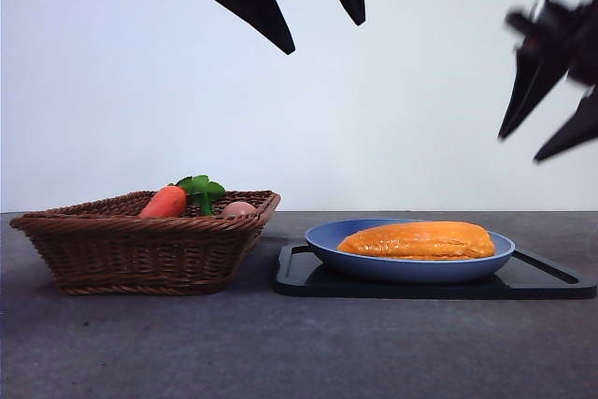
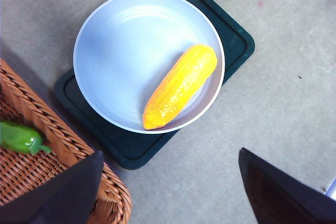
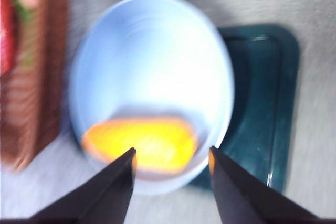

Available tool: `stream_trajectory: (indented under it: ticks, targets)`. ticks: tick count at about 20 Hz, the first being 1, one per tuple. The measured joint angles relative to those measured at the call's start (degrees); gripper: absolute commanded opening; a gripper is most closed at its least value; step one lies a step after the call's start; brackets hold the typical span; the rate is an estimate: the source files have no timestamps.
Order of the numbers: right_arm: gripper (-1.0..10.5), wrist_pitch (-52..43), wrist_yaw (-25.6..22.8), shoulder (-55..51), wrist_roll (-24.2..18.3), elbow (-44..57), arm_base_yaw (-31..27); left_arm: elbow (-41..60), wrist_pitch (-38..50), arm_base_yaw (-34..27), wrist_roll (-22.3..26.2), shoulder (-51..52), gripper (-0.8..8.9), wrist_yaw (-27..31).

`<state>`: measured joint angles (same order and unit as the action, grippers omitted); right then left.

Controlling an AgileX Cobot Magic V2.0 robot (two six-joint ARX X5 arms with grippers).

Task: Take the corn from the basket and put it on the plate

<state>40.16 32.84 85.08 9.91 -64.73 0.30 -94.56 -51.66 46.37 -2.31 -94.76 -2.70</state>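
Observation:
The orange-yellow corn (image 1: 419, 240) lies lengthwise in the light-blue plate (image 1: 411, 270), off to one side of its well (image 2: 180, 86). The brown wicker basket (image 1: 140, 249) stands left of the plate. My left gripper (image 1: 325, 37) hangs high over the gap between basket and plate, open and empty; its wrist view looks down on the plate (image 2: 121, 51) and the basket's rim (image 2: 47, 124). My right gripper (image 1: 520, 149) is up at the right, open and empty. Its blurred wrist view shows the corn (image 3: 139, 150) and the plate (image 3: 152, 56) beyond the open right gripper (image 3: 172, 150).
The plate rests on a flat black tray (image 1: 299, 282). In the basket lie a red-orange carrot (image 1: 165, 202) with green leaves (image 1: 201, 189) and a small tan ball (image 1: 238, 208). A white wall closes the back of the grey table.

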Motion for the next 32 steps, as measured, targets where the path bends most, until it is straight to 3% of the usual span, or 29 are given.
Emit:
stream_trajectory:
  ticks: [3,5,10,13,19,29,32]
  targets:
    - [2.2,8.7,0.0,-9.2,-4.0,0.0,1.9,0.0,0.0,0.0,0.0,0.0,4.13,0.0]
    - [2.1,14.5,0.0,-14.3,-6.4,0.0,3.7,0.0,0.0,0.0,0.0,0.0,3.59,0.0]
    - [0.0,21.9,0.0,-21.6,-11.9,0.0,8.4,0.0,-1.1,0.0,0.0,0.0,0.03,0.0]
    - [0.0,23.5,0.0,-22.6,-14.8,0.0,9.9,0.0,-1.8,0.0,0.0,0.0,0.07,0.0]
    - [0.0,22.4,0.1,-22.4,-15.7,0.0,10.3,0.0,-1.0,0.0,0.0,0.0,0.07,0.0]
    - [0.0,19.4,0.0,-22.4,-15.7,0.0,9.8,0.0,15.3,0.0,0.0,0.0,0.07,0.1]
    - [0.0,17.2,0.0,-22.4,-15.7,0.0,9.8,0.0,18.6,-1.5,2.9,0.0,0.08,1.2]
